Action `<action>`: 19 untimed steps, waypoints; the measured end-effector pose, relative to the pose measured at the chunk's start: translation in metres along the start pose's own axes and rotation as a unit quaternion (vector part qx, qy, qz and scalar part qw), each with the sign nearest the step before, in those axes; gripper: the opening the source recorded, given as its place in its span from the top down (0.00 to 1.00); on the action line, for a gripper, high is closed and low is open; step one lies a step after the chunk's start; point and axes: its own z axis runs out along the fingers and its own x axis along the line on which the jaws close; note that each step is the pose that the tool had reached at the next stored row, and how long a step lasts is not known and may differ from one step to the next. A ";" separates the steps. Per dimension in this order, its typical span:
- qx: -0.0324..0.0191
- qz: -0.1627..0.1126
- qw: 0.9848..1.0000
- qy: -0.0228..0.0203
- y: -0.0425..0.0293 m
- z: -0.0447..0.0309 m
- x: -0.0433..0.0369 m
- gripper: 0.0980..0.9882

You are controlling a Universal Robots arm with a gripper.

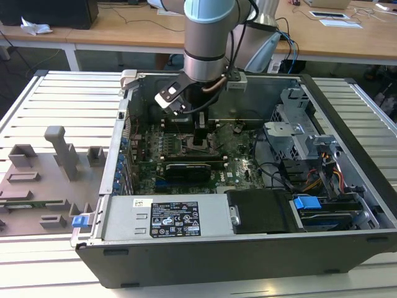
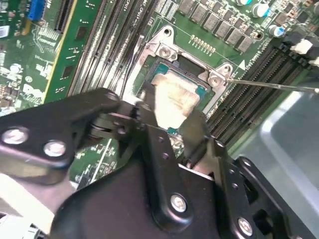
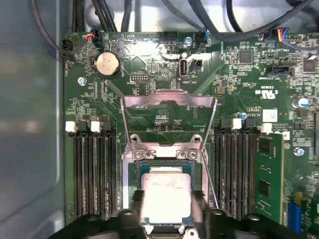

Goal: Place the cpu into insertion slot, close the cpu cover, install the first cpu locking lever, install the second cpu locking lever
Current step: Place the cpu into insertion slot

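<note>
My gripper (image 1: 201, 141) reaches down into the open computer case over the motherboard. In both wrist views its black fingers (image 3: 135, 213) stand on either side of the cpu (image 3: 166, 194), a pale silver square, and are open, not gripping it. The cpu (image 2: 172, 97) lies at the insertion slot (image 3: 135, 177), inside its teal and grey rim; whether it is fully seated I cannot tell. The cpu cover (image 3: 169, 101) stands swung up and open behind the slot. A thin wire locking lever (image 2: 274, 84) sticks out beside the slot (image 2: 174, 69), unhooked.
Long black memory slots (image 3: 92, 169) flank the socket on both sides. A black graphics card (image 1: 189, 171), the power supply (image 1: 167, 217), a drive cage (image 1: 298, 130) and cables (image 1: 322, 167) crowd the case. Grey fixtures (image 1: 59, 152) stand on the table at the exterior view's left.
</note>
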 end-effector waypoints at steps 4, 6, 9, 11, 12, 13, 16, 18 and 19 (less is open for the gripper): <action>0.000 0.000 1.000 0.000 0.0000 -0.0094 0.0000 0.85; 0.000 0.000 1.000 0.000 0.0001 -0.0142 0.0000 0.99; 0.000 0.000 1.000 0.000 0.0001 -0.0195 0.0000 0.99; 0.000 0.000 1.000 0.000 0.0001 -0.0262 0.0000 0.99; 0.000 0.000 1.000 0.000 0.0002 -0.0284 0.0000 0.99; 0.000 0.000 1.000 0.000 0.0002 -0.0318 0.0000 0.99; 0.000 0.000 1.000 0.000 0.0003 -0.0472 0.0000 0.99; 0.000 0.000 1.000 0.000 0.0003 -0.0529 0.0000 0.99; 0.000 0.000 1.000 0.000 0.0003 -0.0555 0.0000 0.99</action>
